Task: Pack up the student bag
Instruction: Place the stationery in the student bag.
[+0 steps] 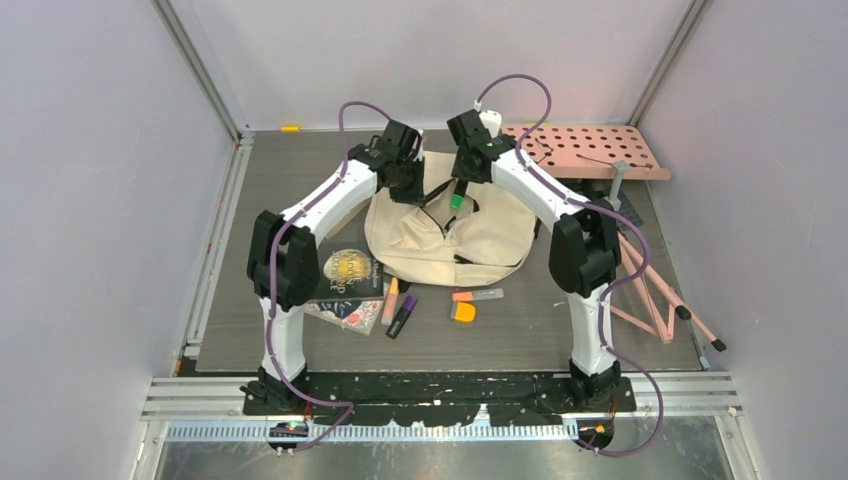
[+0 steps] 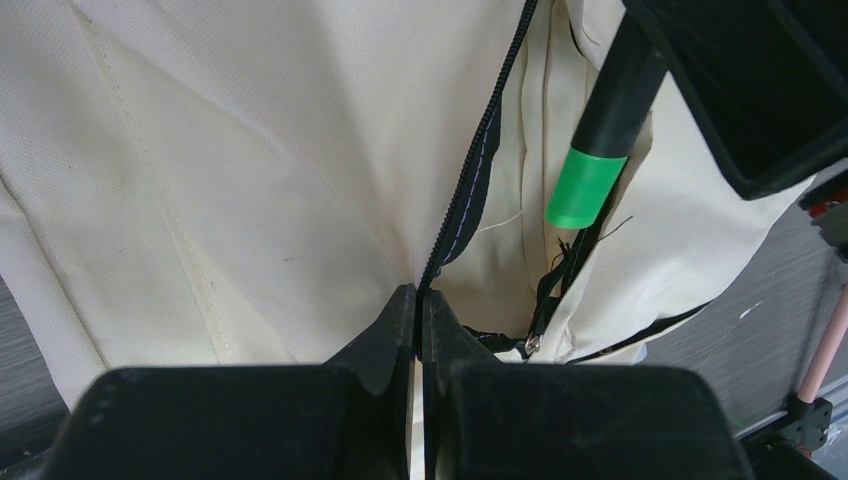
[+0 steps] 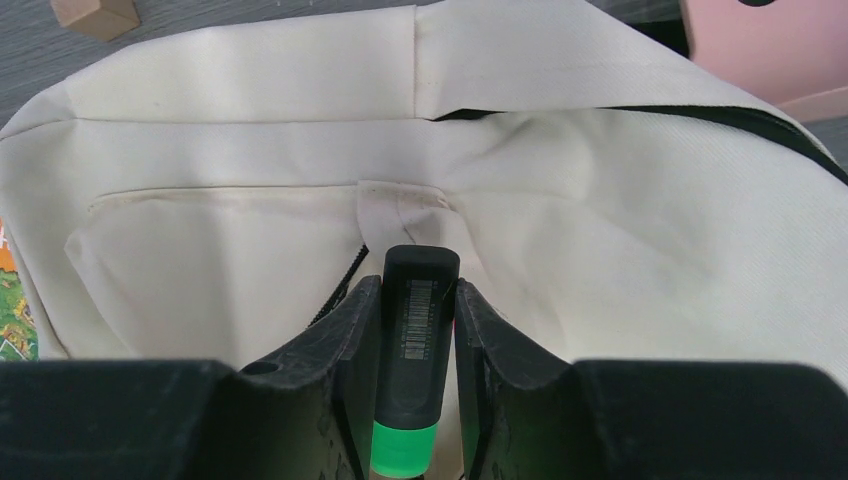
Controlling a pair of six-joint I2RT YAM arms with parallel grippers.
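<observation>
The student bag lies flat on the table, towards the far centre, between the two arms. It is cream fabric with a black zipper. In the left wrist view the zipper stands parted and the pale lining shows beside it.

The left hand is at the bag's upper left portion. Its fingers are pressed together. The zipper edge runs down into the seam between the fingertips, so the hand is pinching the bag at that edge.

The right hand is over the bag's top centre, just beside the left hand. It is pinching a green highlighter by its black barrel. A barcode label on the barrel faces the wrist camera. The green end points down at the parted zipper. Whether it touches the fabric cannot be told.

On the table near the bag's near edge:
- a book, to the left, partly under the left arm;
- an orange highlighter and a purple highlighter, side by side;
- an orange and grey marker, with a small orange item just beside it.

A pink perforated board stands at the far right, and a pink-legged stand lies to the right of the right arm.
</observation>
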